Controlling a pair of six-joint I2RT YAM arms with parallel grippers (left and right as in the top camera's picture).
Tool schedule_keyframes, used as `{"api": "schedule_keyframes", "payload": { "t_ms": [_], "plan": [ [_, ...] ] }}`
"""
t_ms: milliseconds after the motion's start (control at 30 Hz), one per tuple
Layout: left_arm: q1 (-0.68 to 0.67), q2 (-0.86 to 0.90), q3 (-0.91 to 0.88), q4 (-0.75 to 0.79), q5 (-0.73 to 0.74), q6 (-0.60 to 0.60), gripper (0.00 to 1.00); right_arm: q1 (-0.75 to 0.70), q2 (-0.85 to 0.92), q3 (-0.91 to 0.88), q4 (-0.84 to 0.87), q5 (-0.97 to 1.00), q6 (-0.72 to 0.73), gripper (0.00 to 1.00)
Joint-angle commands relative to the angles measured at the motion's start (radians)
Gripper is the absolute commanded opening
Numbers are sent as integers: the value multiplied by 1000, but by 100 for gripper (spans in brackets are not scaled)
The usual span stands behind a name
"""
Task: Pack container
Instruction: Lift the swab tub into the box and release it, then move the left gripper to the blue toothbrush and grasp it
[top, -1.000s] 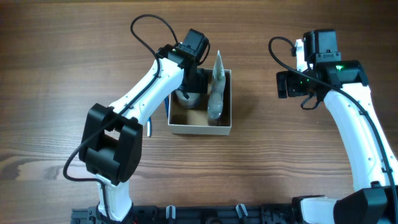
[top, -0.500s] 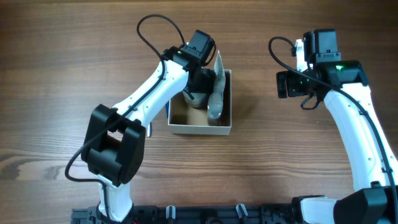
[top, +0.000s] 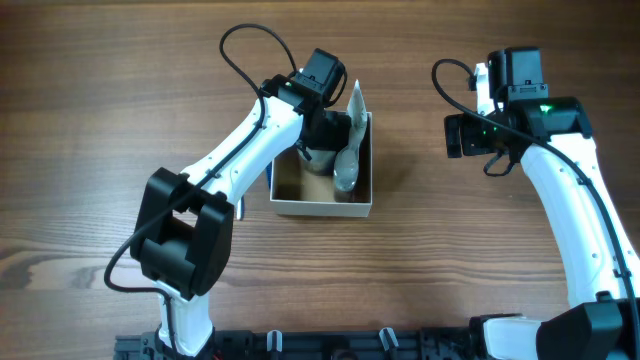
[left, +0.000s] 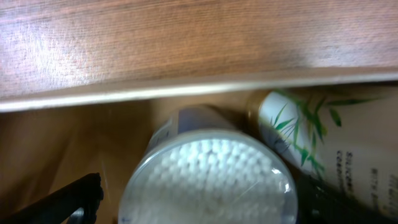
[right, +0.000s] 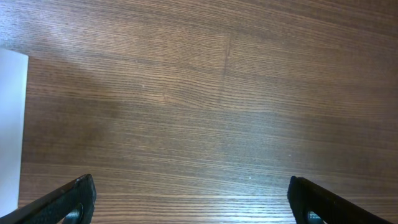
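Where the overhead view shows the wooden table, the container sits near its centre, between the two arms and closer to the left one. It is a square, shallow box with white outer walls and a brown inside.

The left gripper reaches down into the far half of the container. In the left wrist view, a round jar with a clear lid, packed with cotton swabs, lies between the two dark fingers. The fingers stand apart, one on either side of the jar. A narrow gap shows beside the left-hand finger, and the other finger is blurred against the jar's edge. The jar is not clamped.

A pale tube printed with green leaves lies just beside the jar. From overhead, the tube leans along the container's right wall. Its flat crimped end projects past the far rim.

The right gripper hangs over bare table, well apart from the container. In the right wrist view, its fingers stand wide apart at the lower corners, with only wood grain between them.
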Motion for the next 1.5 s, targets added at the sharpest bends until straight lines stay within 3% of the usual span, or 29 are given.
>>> {"api": "schedule_keyframes", "payload": {
  "t_ms": [0, 267, 500, 733, 833, 1033, 1200, 1300, 1467],
  "plan": [
    [-2, -50, 14, -19, -3, -4, 100, -5, 8, 6, 4, 18, -8, 100],
    [-2, -216, 44, -51, -38, -1, 100, -5, 8, 6, 4, 18, -8, 100],
    [19, -364, 44, -138, -115, 149, 100, -5, 8, 6, 4, 18, -8, 100],
    [211, -383, 24, -354, -180, -26, 100, -5, 8, 6, 4, 18, -8, 100],
    [301, -382, -22, -337, -130, -61, 100, -5, 8, 6, 4, 18, -8, 100],
    [423, -330, -162, -203, 0, 5, 99, -5, 8, 6, 4, 18, -8, 100],
    [438, -217, -247, -142, 64, 102, 87, -5, 8, 6, 4, 18, -8, 100],
    [438, -143, -250, -126, 85, 134, 72, -5, 8, 6, 4, 18, -8, 100],
    [438, -56, -250, -53, 81, 135, 69, -5, 8, 6, 4, 18, -8, 100]
  ]
}}
